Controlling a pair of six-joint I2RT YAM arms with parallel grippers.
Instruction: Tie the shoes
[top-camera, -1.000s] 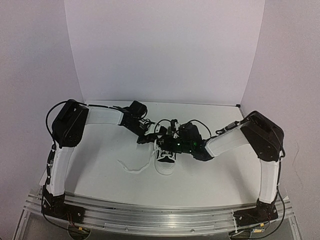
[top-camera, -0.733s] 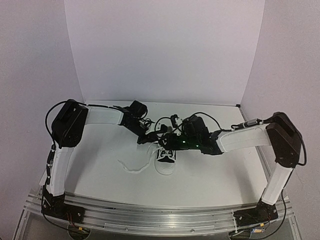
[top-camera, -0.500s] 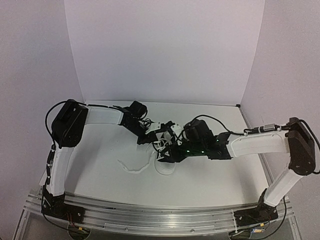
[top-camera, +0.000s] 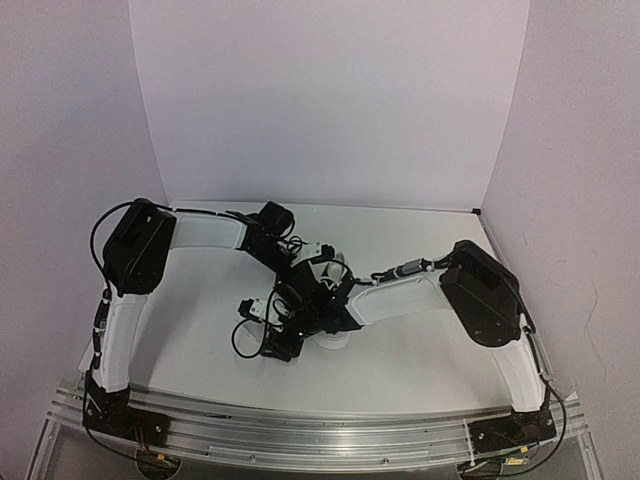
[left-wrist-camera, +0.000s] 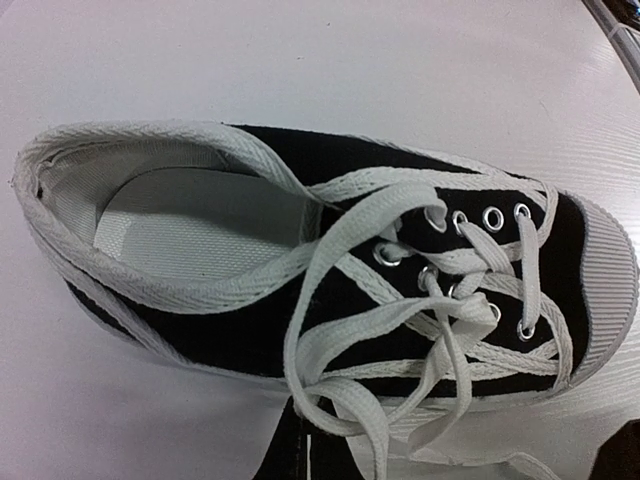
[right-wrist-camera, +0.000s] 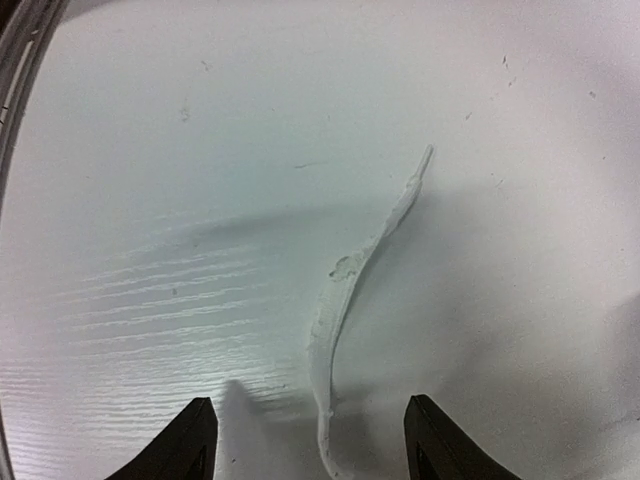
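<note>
The black canvas sneaker (left-wrist-camera: 250, 330) with white toe cap and white tongue sits upright across the left wrist view, toe to the right. Its long white laces (left-wrist-camera: 400, 320) are loosely crossed over the eyelets, and loops bunch at my left gripper (left-wrist-camera: 305, 425), which is shut on them at the bottom edge. In the top view the shoe (top-camera: 335, 342) is mostly hidden under both grippers. My right gripper (right-wrist-camera: 320, 445) is open just above the table, its fingers on either side of a loose lace end (right-wrist-camera: 350, 290) lying flat on the table.
The white table (top-camera: 420, 370) is walled by white panels at the back and sides. Both arms meet at the table's middle (top-camera: 310, 300). A metal rail (top-camera: 300, 425) runs along the near edge.
</note>
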